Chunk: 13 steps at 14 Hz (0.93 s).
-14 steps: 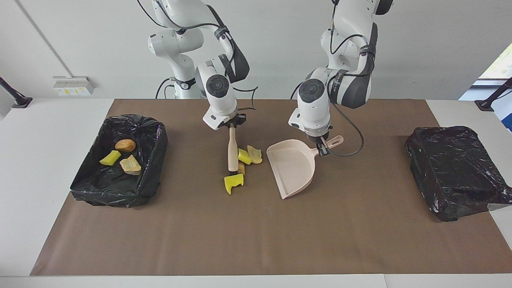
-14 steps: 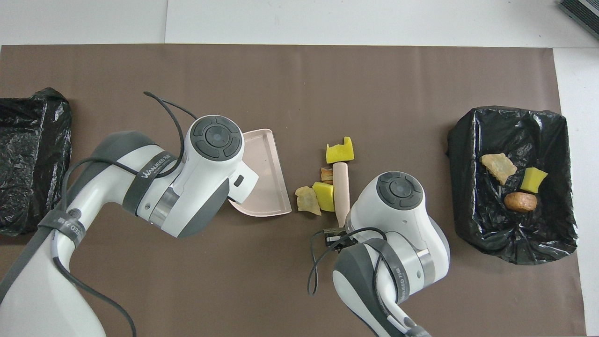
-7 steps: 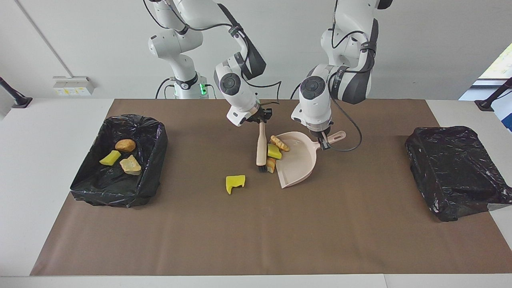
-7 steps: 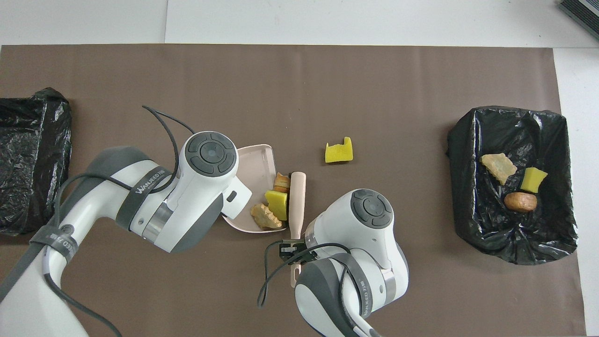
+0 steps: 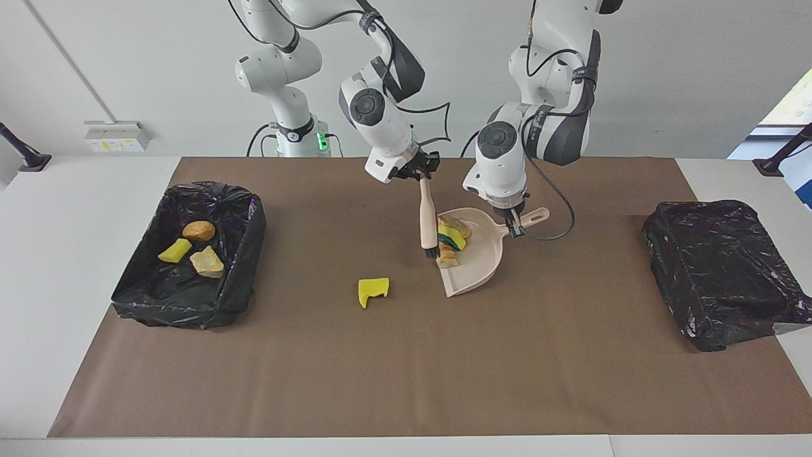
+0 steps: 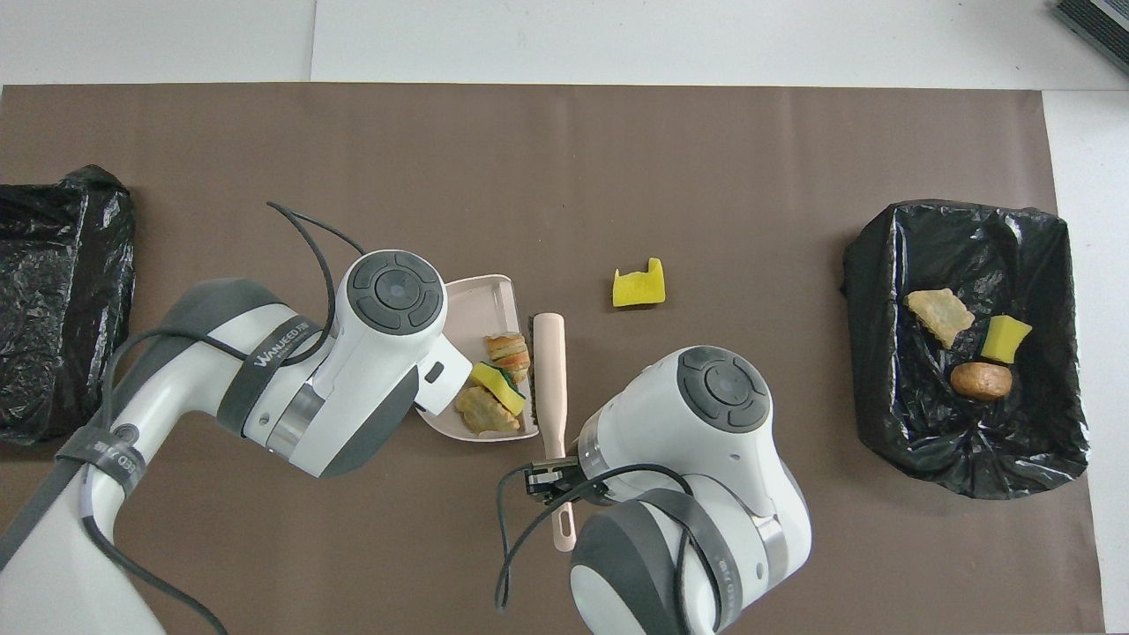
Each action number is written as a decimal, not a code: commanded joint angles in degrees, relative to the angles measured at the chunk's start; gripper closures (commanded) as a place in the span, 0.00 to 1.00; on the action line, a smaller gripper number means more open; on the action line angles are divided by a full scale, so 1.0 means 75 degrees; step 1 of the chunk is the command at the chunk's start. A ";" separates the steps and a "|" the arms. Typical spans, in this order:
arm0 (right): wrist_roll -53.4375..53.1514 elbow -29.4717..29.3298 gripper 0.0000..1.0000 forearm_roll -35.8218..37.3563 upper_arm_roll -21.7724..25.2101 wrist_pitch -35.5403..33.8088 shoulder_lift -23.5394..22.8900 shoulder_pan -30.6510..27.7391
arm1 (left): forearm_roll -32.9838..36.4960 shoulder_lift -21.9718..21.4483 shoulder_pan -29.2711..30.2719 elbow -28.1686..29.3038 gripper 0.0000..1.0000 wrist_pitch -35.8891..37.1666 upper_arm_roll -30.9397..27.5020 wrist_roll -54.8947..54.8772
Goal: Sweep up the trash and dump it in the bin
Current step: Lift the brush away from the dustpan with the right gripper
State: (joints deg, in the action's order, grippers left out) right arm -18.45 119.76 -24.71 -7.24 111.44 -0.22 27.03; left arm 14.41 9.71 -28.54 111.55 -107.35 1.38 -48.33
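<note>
My right gripper (image 5: pixel 422 172) is shut on the handle of the beige hand brush (image 5: pixel 429 219), whose bristles stand at the open lip of the pale pink dustpan (image 5: pixel 480 266). Three pieces of trash (image 5: pixel 451 241), yellow sponge and tan chunks, lie inside the pan. The pan's handle is held by my left gripper (image 5: pixel 512 225), which is shut on it. One yellow scrap (image 5: pixel 373 290) lies alone on the brown mat, farther from the robots. In the overhead view the brush (image 6: pixel 551 379) lies alongside the dustpan (image 6: pixel 476 304); the left wrist hides that gripper.
A black-lined bin (image 5: pixel 190 304) at the right arm's end holds three scraps (image 5: pixel 193 249). A second black-bagged bin (image 5: pixel 723 273) sits at the left arm's end. The brown mat (image 5: pixel 406 368) covers the table's middle.
The brush swept three scraps toward the left arm's end and into the dustpan, which shifted a little nearer the robots. One yellow scrap stayed behind on the mat.
</note>
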 commanded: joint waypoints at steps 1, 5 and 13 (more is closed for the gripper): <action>0.0280 -0.0159 1.00 0.1356 -0.0019 -0.0854 0.0276 -0.0450 | 0.0106 -0.0298 -0.0015 0.0547 1.00 -0.0451 -0.0032 -0.0119; 0.1695 -0.0661 1.00 0.3606 -0.0030 -0.0562 -0.0482 -0.1715 | -0.0045 -0.0263 0.0253 0.0724 1.00 -0.1272 -0.0032 -0.0154; 0.1803 -0.1906 1.00 0.4787 -0.0101 -0.0503 -0.2266 -0.1682 | -0.0456 -0.0169 0.0348 0.0724 1.00 -0.1449 -0.0044 -0.0119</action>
State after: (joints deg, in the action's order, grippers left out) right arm -6.02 106.31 13.37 -7.43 108.35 -15.84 14.20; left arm 11.77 9.17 -26.25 115.41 -116.33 1.08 -48.74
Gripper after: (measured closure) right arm 0.740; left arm 0.687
